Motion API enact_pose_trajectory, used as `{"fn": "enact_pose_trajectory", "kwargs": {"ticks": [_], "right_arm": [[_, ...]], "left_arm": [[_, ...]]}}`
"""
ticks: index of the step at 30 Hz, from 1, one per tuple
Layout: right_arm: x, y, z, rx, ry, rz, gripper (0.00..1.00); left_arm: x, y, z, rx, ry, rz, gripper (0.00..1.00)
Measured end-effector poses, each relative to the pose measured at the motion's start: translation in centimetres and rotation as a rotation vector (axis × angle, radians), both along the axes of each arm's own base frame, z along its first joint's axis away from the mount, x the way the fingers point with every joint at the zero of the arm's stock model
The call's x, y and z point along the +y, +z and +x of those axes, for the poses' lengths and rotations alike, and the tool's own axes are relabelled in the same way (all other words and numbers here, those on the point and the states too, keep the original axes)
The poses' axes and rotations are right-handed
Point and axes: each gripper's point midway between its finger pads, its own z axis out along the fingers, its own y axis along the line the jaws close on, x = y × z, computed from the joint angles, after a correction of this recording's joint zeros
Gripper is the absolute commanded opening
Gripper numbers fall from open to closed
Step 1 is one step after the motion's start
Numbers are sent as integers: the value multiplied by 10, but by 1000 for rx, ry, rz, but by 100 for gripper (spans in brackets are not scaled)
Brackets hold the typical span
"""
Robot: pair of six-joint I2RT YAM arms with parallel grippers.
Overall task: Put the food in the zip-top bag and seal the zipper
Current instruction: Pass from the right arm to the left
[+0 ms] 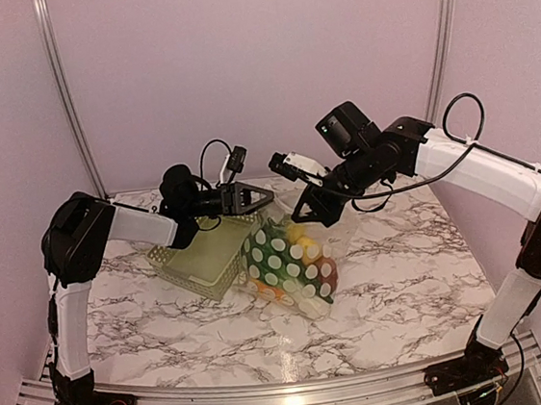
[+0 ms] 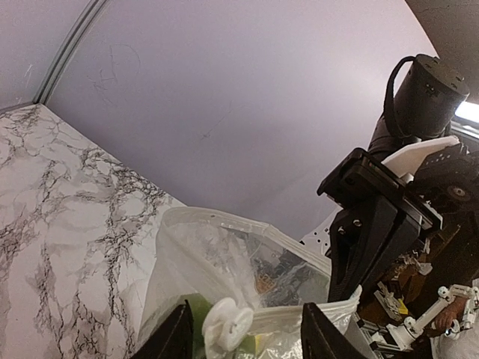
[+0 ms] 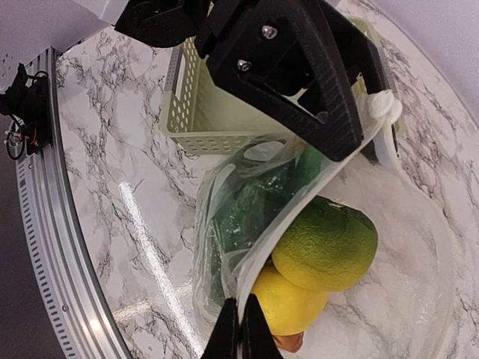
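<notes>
Overhead, a marbled tabletop [image 1: 404, 275] carries a pale green lattice basket [image 1: 204, 258]. Just right of it sags the clear, polka-dotted zip-top bag [image 1: 287, 264], holding a rounded green fruit [image 3: 325, 250] and a yellow fruit [image 3: 288, 303]. The right gripper [image 3: 239, 329] pinches the bag's mouth edge. The left gripper [image 1: 268, 196] stands parted astride the white zipper slider [image 3: 382, 105].

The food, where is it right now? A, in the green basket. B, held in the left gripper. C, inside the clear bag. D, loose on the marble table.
C: the right wrist view shows a green fruit and a yellow fruit lying inside the bag.
</notes>
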Motion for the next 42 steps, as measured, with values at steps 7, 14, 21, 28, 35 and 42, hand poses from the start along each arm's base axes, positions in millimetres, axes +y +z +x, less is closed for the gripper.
{"fn": "enact_pose_trajectory", "kwargs": {"ticks": [7, 14, 21, 28, 35, 42], "right_arm": [[-3, -3, -1, 8, -8, -16, 1], [-6, -4, 2, 1, -26, -33, 1], [-9, -5, 4, -5, -42, -46, 0], [-10, 0, 8, -23, -57, -47, 1], [-10, 0, 8, -23, -62, -48, 7], [-19, 1, 21, -35, -118, -53, 35]], "left_arm": [[1, -14, -11, 16, -24, 14, 37], [11, -17, -9, 46, -12, 6, 29], [16, -15, -7, 69, -8, -4, 24], [19, -24, -9, 87, -4, 6, 15], [23, -30, -11, 73, 1, 29, 1], [26, -11, -8, 43, 44, 51, 0]]}}
